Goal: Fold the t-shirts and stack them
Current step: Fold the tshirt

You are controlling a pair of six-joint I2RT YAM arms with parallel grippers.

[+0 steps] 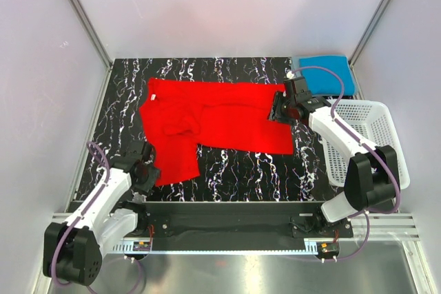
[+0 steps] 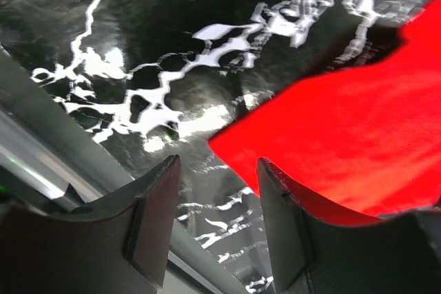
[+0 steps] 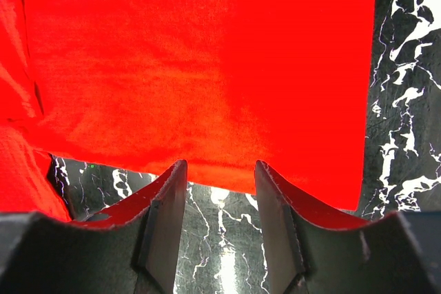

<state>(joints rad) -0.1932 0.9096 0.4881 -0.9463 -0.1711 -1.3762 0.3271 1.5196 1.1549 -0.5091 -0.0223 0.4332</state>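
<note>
Left gripper (image 2: 217,170), left wrist view: its dark fingers stand apart with nothing between them.
Cloth, left wrist view: a corner of the bright red t-shirt of soft cloth (image 2: 358,135) points in just ahead of the gap and runs on behind one finger. The rest is glossy black white-veined table (image 2: 172,53).
Right gripper (image 3: 219,170), right wrist view: its fingers are parted and empty, with bare table showing between them.
Hem, right wrist view: the straight red edge lies flat across, just ahead of both tips.
Top view, shirt: the red t-shirt is spread mid-table and rumpled at the left. One flap reaches toward the near edge, beside the left gripper. The right gripper is at the shirt's far-right edge.
Top view, rest: a bright blue t-shirt (image 1: 327,74) lies folded flat in the far-right corner. A white plastic mesh basket (image 1: 375,111) sits off the table's right side.
Step, judged: taking two edges for a fold.
Doing it well: slide each lower finger under the cloth and pinch only one layer at the very edge. Lift both sides level so the fold lands square.
</note>
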